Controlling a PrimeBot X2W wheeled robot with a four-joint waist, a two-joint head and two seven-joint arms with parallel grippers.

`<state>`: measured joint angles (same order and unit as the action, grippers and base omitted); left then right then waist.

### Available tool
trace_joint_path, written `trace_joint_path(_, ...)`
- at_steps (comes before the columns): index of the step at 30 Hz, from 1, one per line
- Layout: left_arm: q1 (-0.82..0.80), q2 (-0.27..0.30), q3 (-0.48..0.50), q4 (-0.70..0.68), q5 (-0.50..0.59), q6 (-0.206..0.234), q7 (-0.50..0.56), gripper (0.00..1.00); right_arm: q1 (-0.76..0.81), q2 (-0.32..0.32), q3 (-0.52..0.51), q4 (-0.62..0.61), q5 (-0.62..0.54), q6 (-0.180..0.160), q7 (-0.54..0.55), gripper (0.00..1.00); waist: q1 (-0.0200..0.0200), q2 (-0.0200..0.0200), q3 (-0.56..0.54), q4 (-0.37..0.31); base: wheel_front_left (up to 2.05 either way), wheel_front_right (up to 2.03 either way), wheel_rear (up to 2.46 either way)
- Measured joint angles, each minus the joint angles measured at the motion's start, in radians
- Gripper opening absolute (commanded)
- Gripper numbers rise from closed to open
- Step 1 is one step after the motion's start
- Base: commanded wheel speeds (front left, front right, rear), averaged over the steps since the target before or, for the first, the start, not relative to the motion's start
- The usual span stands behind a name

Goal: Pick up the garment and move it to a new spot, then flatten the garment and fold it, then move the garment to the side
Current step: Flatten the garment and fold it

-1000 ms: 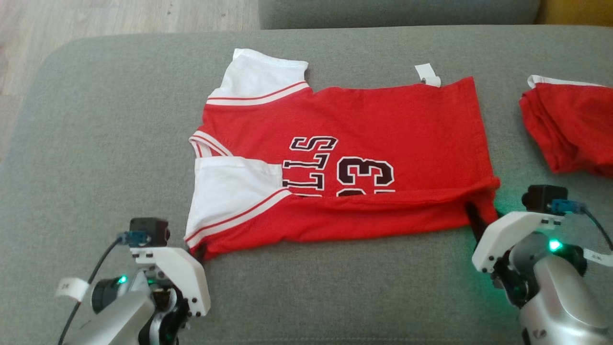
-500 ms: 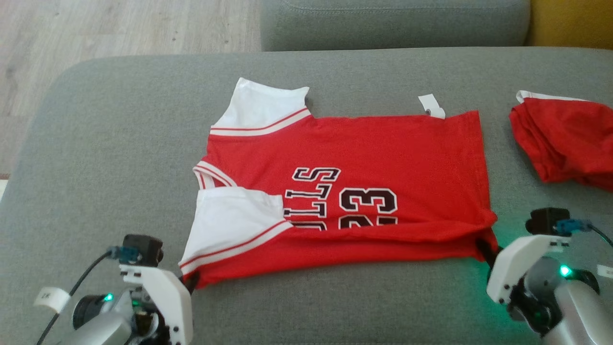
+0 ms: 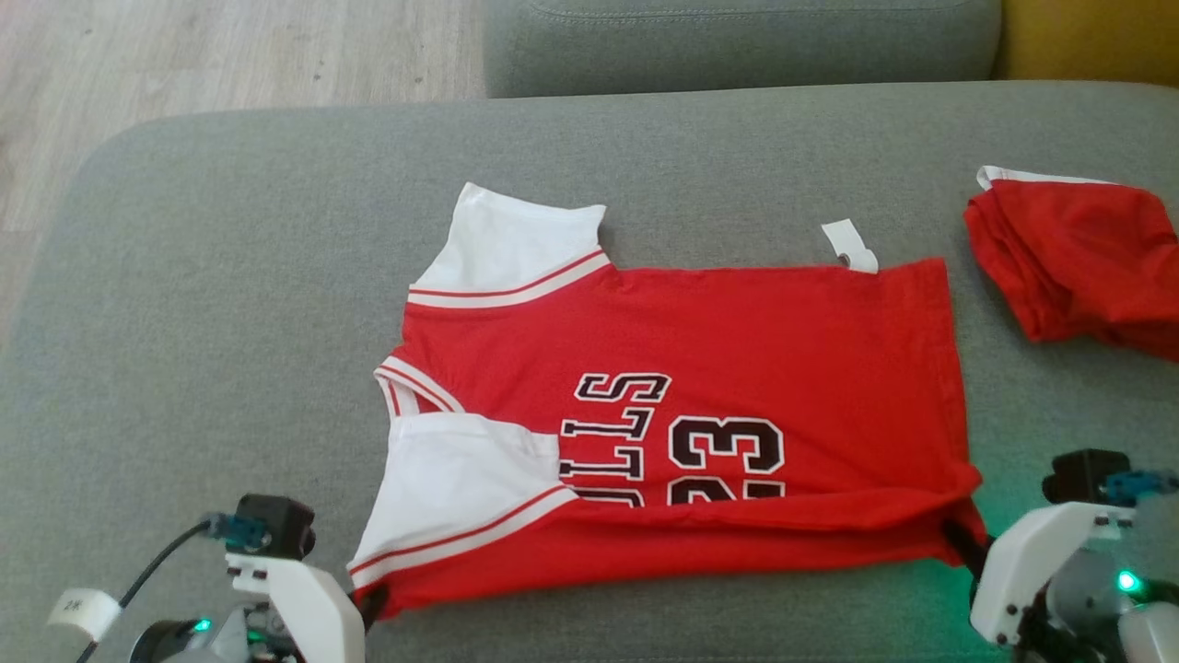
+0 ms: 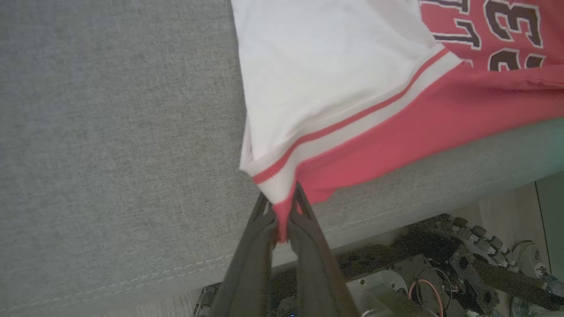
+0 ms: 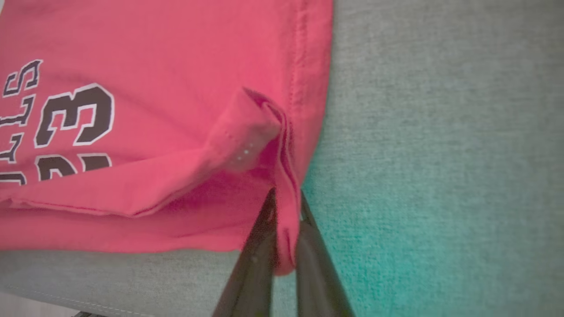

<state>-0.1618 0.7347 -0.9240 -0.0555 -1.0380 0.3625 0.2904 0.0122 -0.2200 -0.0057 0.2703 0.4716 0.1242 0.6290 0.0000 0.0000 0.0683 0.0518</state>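
Observation:
The garment (image 3: 737, 368), a red jersey with white sleeves and black lettering, lies spread on a grey cushion (image 3: 230, 322). Its near edge is doubled over the lower lettering. My left gripper (image 3: 373, 603) is shut on the near left corner by the white sleeve; the left wrist view has both fingers (image 4: 257, 237) pinched on that red and white hem (image 4: 282, 193). My right gripper (image 3: 967, 551) is shut on the near right corner. In the right wrist view the dark fingers (image 5: 260, 255) squeeze the bunched red hem (image 5: 288, 220).
A second red garment (image 3: 1078, 262) lies bunched at the cushion's right end. A white tag (image 3: 849, 247) sticks out at the jersey's far edge. Another grey cushion (image 3: 737, 41) lies behind, wooden floor (image 3: 230, 55) at the far left. The cushion's near edge (image 4: 132, 281) is close under both grippers.
Both grippers have closed on the near corners and pulled the jersey toward me across the cushion. The head camera has also shifted, so the whole picture sits lower.

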Motion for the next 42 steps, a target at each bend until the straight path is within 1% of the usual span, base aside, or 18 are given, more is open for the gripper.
trace_joint_path(1, 0.0, 0.0, 0.0, 0.001, -0.004, 0.0, 0.001, 0.4, 0.005, 0.009, -0.009, -0.009, -0.005, 0.0, 0.009, 1.0, 0.0, 0.0, 0.0, -0.001, 0.0, 0.0, 0.0)
trace_joint_path(2, 0.0, 0.0, -0.001, 0.002, -0.005, 0.0, 0.01, 0.99, 0.007, 0.021, -0.015, -0.018, -0.012, 0.0, 0.018, 1.0, 0.0, 0.0, -0.001, -0.001, 0.0, 0.0, 0.0)
trace_joint_path(7, -0.001, 0.0, 0.001, 0.025, -0.002, -0.001, 0.007, 1.0, 0.023, 0.049, -0.042, -0.056, -0.034, 0.0, 0.035, 1.0, 0.0, 0.0, 0.0, -0.005, 0.0, 0.0, 0.0)
trace_joint_path(11, -0.029, 0.002, 0.007, 0.024, 0.019, -0.011, -0.002, 1.0, 0.021, 0.065, -0.063, -0.103, -0.042, 0.0, 0.02, 1.0, 0.0, 0.0, 0.005, -0.007, 0.0, 0.0, 0.0)
trace_joint_path(15, -0.13, 0.015, 0.039, 0.027, 0.066, -0.012, -0.012, 1.0, -0.012, 0.094, -0.086, -0.116, -0.052, 0.0, -0.045, 1.0, 0.0, 0.0, 0.024, -0.012, 0.0, 0.0, 0.0)
trace_joint_path(19, -0.274, 0.02, 0.058, 0.05, 0.116, -0.047, -0.004, 1.0, -0.096, 0.105, -0.09, -0.103, -0.06, 0.0, -0.113, 1.0, 0.0, 0.0, 0.059, -0.02, 0.0, 0.0, 0.0)
trace_joint_path(24, -0.429, 0.005, 0.059, 0.119, 0.159, -0.12, 0.03, 1.0, -0.208, 0.11, -0.086, -0.071, -0.058, 0.0, -0.183, 1.0, 0.0, 0.0, 0.12, -0.034, 0.0, 0.0, 0.0)
trace_joint_path(26, -0.492, -0.011, 0.057, 0.158, 0.167, -0.155, 0.049, 1.0, -0.26, 0.109, -0.086, -0.057, -0.054, 0.0, -0.203, 1.0, 0.0, 0.0, 0.148, -0.04, 0.0, 0.0, 0.0)
trace_joint_path(29, -0.588, -0.053, 0.054, 0.225, 0.167, -0.208, 0.079, 1.0, -0.344, 0.1, -0.077, -0.026, -0.048, 0.0, -0.217, 1.0, 0.0, 0.0, 0.191, -0.05, 0.0, 0.0, 0.0)
trace_joint_path(32, -0.68, -0.096, 0.051, 0.309, 0.173, -0.263, 0.097, 1.0, -0.425, 0.077, -0.065, 0.019, -0.039, 0.0, -0.228, 1.0, 0.0001, 0.0, 0.233, -0.06, 0.0, 0.0, 0.0)
trace_joint_path(38, -0.841, -0.174, 0.033, 0.504, 0.173, -0.391, 0.126, 1.0, -0.565, 0.05, -0.028, 0.131, -0.051, 0.0, -0.239, 1.0, 0.0002, 0.0, 0.312, -0.079, 0.0, 0.0, 0.0)
trace_joint_path(40, -0.872, -0.198, 0.031, 0.565, 0.172, -0.419, 0.132, 1.0, -0.6, 0.049, -0.01, 0.17, -0.059, 0.0, -0.23, 1.0, 0.0002, 0.0, 0.334, -0.085, 0.0, 0.0, 0.0)
trace_joint_path(41, -0.898, -0.223, 0.031, 0.624, 0.156, -0.441, 0.149, 1.0, -0.628, 0.049, 0.014, 0.206, -0.058, 0.0, -0.214, 1.0, 0.0002, 0.0, 0.354, -0.091, 0.0, 0.0, 0.0)
trace_joint_path(42, -0.91, -0.234, 0.03, 0.653, 0.148, -0.452, 0.15, 1.0, -0.64, 0.047, 0.029, 0.221, -0.058, 0.0, -0.21, 1.0, 0.0002, 0.0, 0.362, -0.094, 0.0, 0.0, 0.0)
